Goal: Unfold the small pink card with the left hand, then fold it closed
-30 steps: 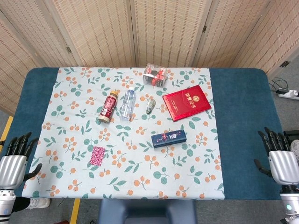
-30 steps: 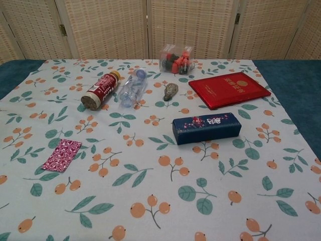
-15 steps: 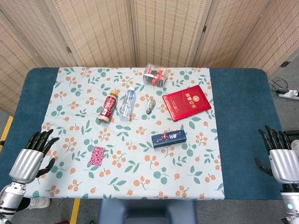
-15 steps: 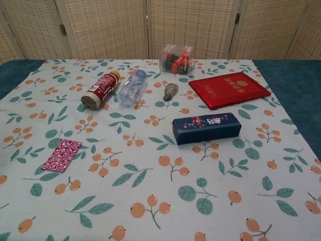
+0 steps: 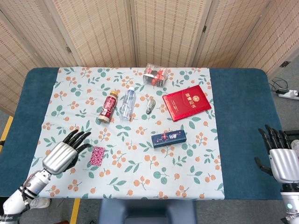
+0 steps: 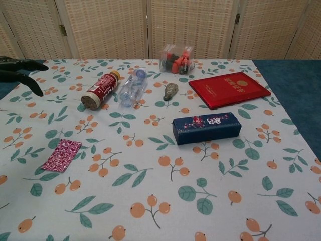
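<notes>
I'm holding my left robot hand (image 5: 62, 154) over the tabletop (image 5: 240, 116) with fingers spread and nothing in it, fingertips just left of the small pink card (image 5: 97, 155). The card is lying flat on the floral cloth (image 5: 140, 168), near its front left side, apart from the fingers. My right robot hand (image 5: 281, 161) is hanging off the right edge, fingers apart, also gripping nothing.
</notes>
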Motion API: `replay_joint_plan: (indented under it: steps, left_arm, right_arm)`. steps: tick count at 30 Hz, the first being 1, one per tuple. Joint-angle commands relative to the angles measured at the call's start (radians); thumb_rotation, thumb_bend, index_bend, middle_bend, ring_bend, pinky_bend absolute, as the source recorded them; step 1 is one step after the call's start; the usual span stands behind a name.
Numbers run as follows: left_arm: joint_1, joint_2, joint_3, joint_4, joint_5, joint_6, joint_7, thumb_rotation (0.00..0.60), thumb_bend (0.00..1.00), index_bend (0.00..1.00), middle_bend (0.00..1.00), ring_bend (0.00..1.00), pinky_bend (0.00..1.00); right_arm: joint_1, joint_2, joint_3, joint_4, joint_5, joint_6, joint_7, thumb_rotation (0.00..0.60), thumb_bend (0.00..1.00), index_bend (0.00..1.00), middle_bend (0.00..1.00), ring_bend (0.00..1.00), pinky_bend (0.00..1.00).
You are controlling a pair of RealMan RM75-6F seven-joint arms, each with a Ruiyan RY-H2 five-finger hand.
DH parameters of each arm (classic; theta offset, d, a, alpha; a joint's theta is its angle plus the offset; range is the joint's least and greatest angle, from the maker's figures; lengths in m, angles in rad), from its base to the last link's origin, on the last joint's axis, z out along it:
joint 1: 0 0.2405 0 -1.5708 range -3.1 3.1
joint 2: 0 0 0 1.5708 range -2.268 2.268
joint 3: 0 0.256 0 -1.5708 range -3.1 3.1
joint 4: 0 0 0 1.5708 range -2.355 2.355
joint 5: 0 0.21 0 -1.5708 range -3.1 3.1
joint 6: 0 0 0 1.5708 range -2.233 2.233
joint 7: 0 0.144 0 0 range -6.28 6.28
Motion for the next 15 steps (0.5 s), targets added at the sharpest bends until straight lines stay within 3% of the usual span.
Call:
replay_joint_plan:
  steps: [1,15]
  left_arm:
    - [-0.047,-0.028,0.010,0.005,0.026,-0.051,0.006,0.600,0.97,0.28,0.00,0.00,0.00]
    - [-0.153,-0.140,0.031,0.064,-0.013,-0.205,0.088,0.600,1.00,0.29,0.00,0.00,0.00]
  right_arm:
    - [0.001,0.001,-0.001,-0.003,0.000,-0.002,-0.002,0.600,0.32,0.00,0.00,0.00,0.00]
    - [0.002,-0.002,-0.004,-0.004,0.011,-0.014,-0.004,0.600,0.32,0.00,0.00,0.00,0.00]
